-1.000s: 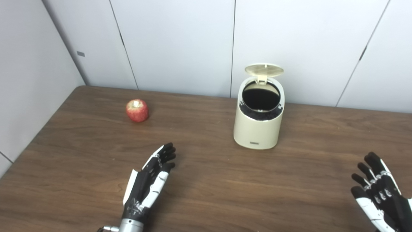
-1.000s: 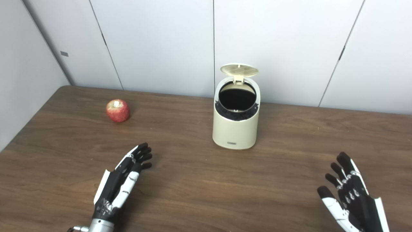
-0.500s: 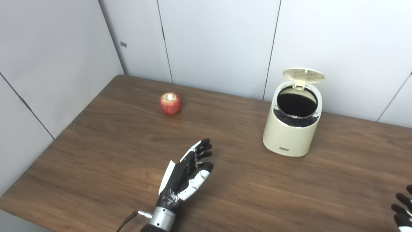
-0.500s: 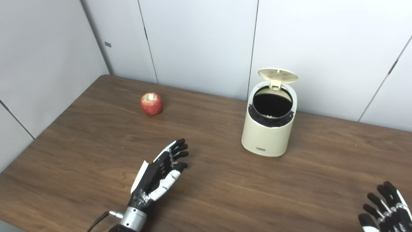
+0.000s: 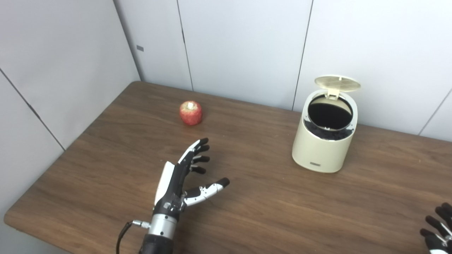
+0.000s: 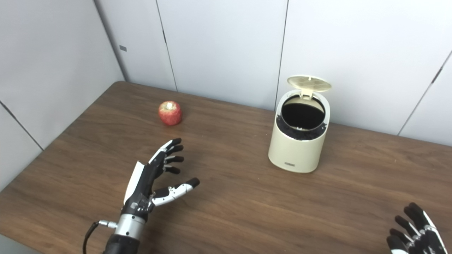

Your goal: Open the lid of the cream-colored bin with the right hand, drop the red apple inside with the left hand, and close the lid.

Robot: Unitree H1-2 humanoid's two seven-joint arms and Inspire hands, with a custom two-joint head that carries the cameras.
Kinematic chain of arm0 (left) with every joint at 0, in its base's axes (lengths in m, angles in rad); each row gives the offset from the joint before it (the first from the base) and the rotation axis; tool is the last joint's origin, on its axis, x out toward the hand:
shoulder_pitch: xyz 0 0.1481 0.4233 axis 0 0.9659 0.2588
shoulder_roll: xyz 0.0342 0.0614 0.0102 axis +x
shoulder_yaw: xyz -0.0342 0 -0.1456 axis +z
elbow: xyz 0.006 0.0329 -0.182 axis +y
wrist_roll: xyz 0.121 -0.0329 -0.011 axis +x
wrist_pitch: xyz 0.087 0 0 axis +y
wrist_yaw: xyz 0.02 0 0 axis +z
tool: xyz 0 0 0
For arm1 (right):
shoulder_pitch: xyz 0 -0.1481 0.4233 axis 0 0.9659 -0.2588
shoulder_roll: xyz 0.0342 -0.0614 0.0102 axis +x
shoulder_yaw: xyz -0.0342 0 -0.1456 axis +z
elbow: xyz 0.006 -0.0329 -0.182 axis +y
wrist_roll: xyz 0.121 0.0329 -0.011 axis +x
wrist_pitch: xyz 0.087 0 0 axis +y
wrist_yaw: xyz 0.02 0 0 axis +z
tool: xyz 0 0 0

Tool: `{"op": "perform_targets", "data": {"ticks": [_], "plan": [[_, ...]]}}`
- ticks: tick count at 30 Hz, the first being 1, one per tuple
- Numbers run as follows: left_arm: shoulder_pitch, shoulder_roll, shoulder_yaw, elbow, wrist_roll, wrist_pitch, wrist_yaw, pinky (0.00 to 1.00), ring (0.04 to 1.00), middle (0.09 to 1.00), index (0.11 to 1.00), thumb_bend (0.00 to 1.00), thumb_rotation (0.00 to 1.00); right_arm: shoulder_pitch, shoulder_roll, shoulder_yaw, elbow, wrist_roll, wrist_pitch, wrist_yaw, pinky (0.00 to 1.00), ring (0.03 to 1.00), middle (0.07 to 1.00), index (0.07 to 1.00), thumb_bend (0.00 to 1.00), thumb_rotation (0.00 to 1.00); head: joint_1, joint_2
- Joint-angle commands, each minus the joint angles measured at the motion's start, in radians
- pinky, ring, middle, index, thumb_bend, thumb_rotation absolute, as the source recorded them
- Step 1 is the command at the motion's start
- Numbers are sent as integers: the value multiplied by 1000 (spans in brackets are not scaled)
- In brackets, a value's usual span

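The apple point(image 5: 190, 113) is red with a pale yellowish patch at its top. The bin point(image 5: 324, 141) is cream, its raised lid point(image 5: 337, 83) the same cream with a faint grid pattern, its inside black. The table point(image 5: 268, 208) is dark brown with wood grain. The left hand point(image 5: 183, 176) and right hand point(image 6: 413, 236) are black and white. The wall panels point(image 5: 243, 46) are plain pale grey.

On the table point(image 5: 106, 169) the apple point(image 5: 190, 113) sits far left, the bin point(image 5: 324, 141) well to its right, lid point(image 5: 337, 83) raised behind its mouth; the left hand point(image 5: 183, 173) lies nearer than the apple, the right hand point(image 6: 413, 233) at the near right corner
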Motion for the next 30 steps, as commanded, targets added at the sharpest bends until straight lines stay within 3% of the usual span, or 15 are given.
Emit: {"op": "perform_targets", "data": {"ticks": [1, 3, 7, 9, 12, 16, 19, 26, 30], "plan": [[-16, 20, 16, -61, 63, 56, -6, 608, 746, 869, 923, 826, 261, 19, -10, 3, -42, 0, -11, -14, 744, 843, 898, 885, 646, 532, -2, 1], [-42, 41, 30, -80, 95, 108, -25, 690, 769, 873, 924, 848, 305, 21, -7, 2, -54, 2, -1, -13, 749, 844, 895, 882, 644, 527, -1, 1], [-117, 102, 81, -97, 131, 198, -57, 713, 797, 880, 923, 862, 299, 18, -8, 0, -60, 3, 3, -14, 743, 842, 896, 881, 635, 518, 1, 5], [-144, 129, 102, -94, 131, 224, -68, 624, 780, 878, 928, 882, 301, 18, -8, 0, -58, 3, 3, -15, 741, 842, 897, 883, 640, 522, 4, 8], [-186, 187, 127, -79, 148, 270, -85, 567, 748, 877, 925, 899, 330, 19, -10, 1, -48, -1, -1, -13, 743, 844, 898, 888, 650, 540, 4, 8], [-237, 255, 141, -36, 195, 338, -101, 582, 735, 865, 914, 901, 341, 19, -6, 7, -42, -16, -6, -18, 733, 840, 897, 886, 654, 557, 7, 7], [-276, 299, 136, 21, 216, 352, -103, 571, 708, 852, 904, 903, 347, 14, -5, 10, -41, -37, -4, -23, 729, 833, 891, 879, 652, 571, -6, 11], [-382, 373, 105, 215, 222, 360, -106, 720, 844, 868, 896, 912, 363, -4, -15, 16, -30, 26, -8, 8, 754, 883, 928, 917, 565, 532, -21, 6], [-446, 390, 75, 310, 214, 354, -101, 671, 828, 868, 889, 935, 366, -5, -21, 20, -30, 21, -17, 3, 725, 868, 918, 914, 566, 535, -21, 6]]}}
